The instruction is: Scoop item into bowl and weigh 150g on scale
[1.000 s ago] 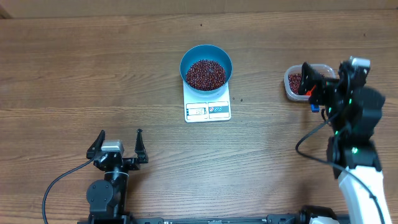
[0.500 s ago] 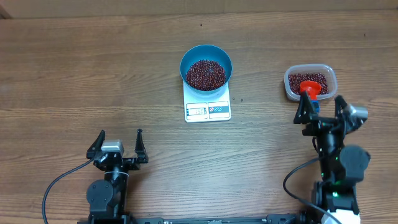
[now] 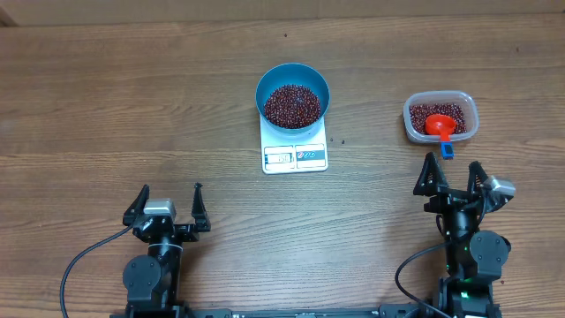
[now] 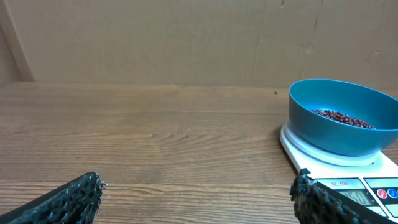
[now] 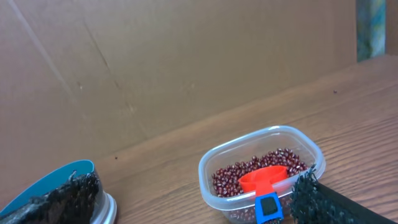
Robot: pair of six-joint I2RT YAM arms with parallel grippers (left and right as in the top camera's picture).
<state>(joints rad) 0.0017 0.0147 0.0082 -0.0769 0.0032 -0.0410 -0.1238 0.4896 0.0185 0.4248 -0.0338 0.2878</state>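
The blue bowl stands on the white scale at the table's middle, with a heap of dark red beans in it. A clear tub at the right holds more beans and a red scoop with a blue handle end. My right gripper is open just in front of the tub, with nothing in it. At the front left my left gripper also stands open with nothing in it. In the left wrist view the bowl and scale are ahead to the right. The right wrist view shows the tub and scoop.
A few stray beans lie on the wood just right of the scale. A brown cardboard wall closes off the far edge of the table. The scoop's blue handle end hangs over the tub's near rim.
My right arm has drawn back from over the tub toward the table's front edge. The red scoop now lies uncovered in the tub. The left arm has not moved.
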